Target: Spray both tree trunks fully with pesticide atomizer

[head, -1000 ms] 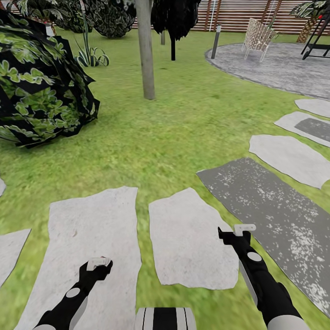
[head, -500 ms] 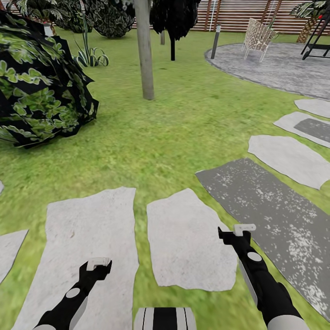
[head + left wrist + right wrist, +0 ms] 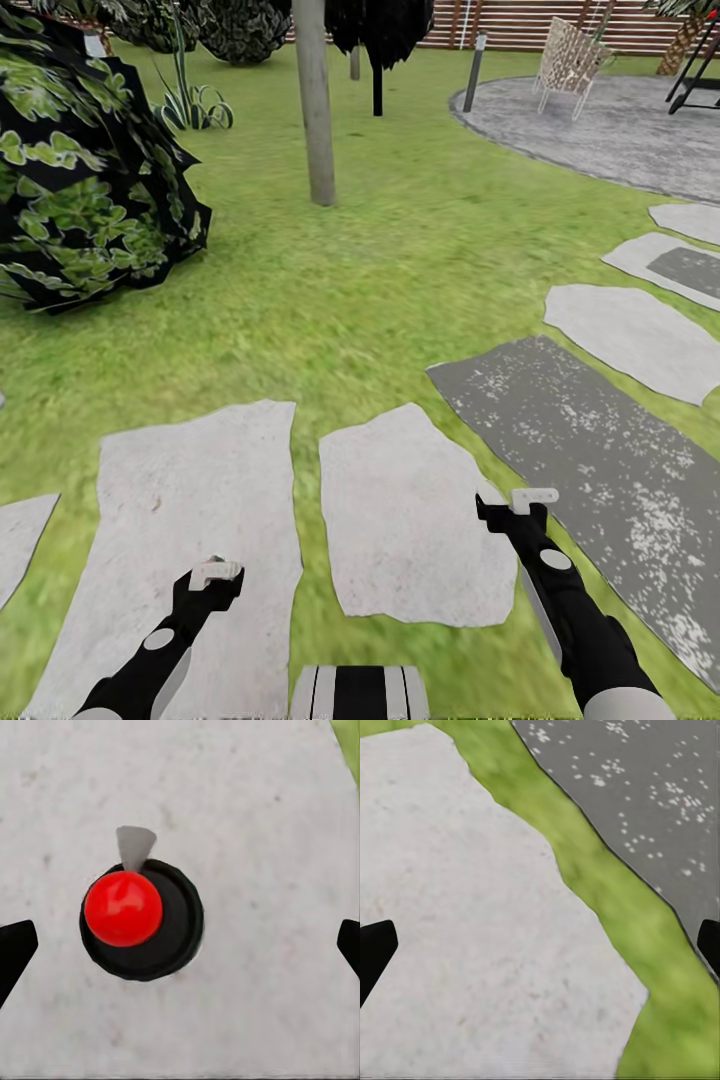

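Observation:
The pesticide atomizer (image 3: 140, 916), a small dark bottle with a red top, stands on a pale grey paving stone (image 3: 247, 810), seen from straight above in the left wrist view. My left gripper (image 3: 180, 945) hangs open over it, its dark fingertips (image 3: 15, 949) far apart on either side and not touching it. In the head view the left gripper (image 3: 215, 573) hovers over the large pale stone (image 3: 190, 480). My right gripper (image 3: 532, 496) is open and holds nothing, above another pale stone (image 3: 472, 907). A thick grey-tan tree trunk (image 3: 317, 110) rises from the lawn far ahead.
A big dark leafy bush (image 3: 85, 180) stands at the left. A thin black-stemmed tree (image 3: 377, 70) and a post (image 3: 473, 75) stand behind the trunk. Dark and pale stepping stones (image 3: 580, 440) run to the right toward a round paved area (image 3: 620, 130) with a chair (image 3: 568, 62).
The whole head view has shifted a little, so the camera moved. Both arms keep the same pose in the picture.

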Robot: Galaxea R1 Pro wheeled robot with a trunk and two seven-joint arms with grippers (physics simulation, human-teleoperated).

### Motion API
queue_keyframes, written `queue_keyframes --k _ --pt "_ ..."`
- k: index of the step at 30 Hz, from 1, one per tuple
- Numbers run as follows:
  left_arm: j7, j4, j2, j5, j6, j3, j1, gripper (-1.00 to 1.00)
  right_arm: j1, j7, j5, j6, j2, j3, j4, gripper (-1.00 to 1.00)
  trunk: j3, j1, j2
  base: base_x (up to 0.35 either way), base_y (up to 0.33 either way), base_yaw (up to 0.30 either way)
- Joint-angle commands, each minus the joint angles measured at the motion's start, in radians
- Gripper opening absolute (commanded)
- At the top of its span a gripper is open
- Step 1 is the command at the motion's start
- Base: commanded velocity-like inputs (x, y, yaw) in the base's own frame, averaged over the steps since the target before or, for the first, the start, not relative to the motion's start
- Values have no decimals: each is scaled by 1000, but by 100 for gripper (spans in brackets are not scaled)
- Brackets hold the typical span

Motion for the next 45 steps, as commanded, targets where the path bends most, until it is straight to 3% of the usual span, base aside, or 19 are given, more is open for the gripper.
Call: queue_keyframes --k 1,26,29,35,40,45 --pt "0 0 0 0 0 0 0 100 0 0 0 0 0 0 0 100 -6 0 0 0 0 0" --pt "0 -8 1 0 -2 0 2 100 0 0 0 0 0 0 0 100 -12 0 0 0 22 0" --pt "0 -9 1 0 -2 0 2 100 0 0 0 0 0 0 0 100 -26 2 -1 0 0 0" --pt "0 -8 1 0 -3 0 3 100 0 0 0 0 0 0 0 100 -32 2 -1 0 0 0" --pt "0 1 1 -1 -70 0 3 100 1 0 1 0 0 0 0 100 -32 2 -1 0 0 0" --pt "-1 2 1 -1 -85 0 3 100 0 0 0 0 0 0 0 100 -32 2 -1 0 0 0"
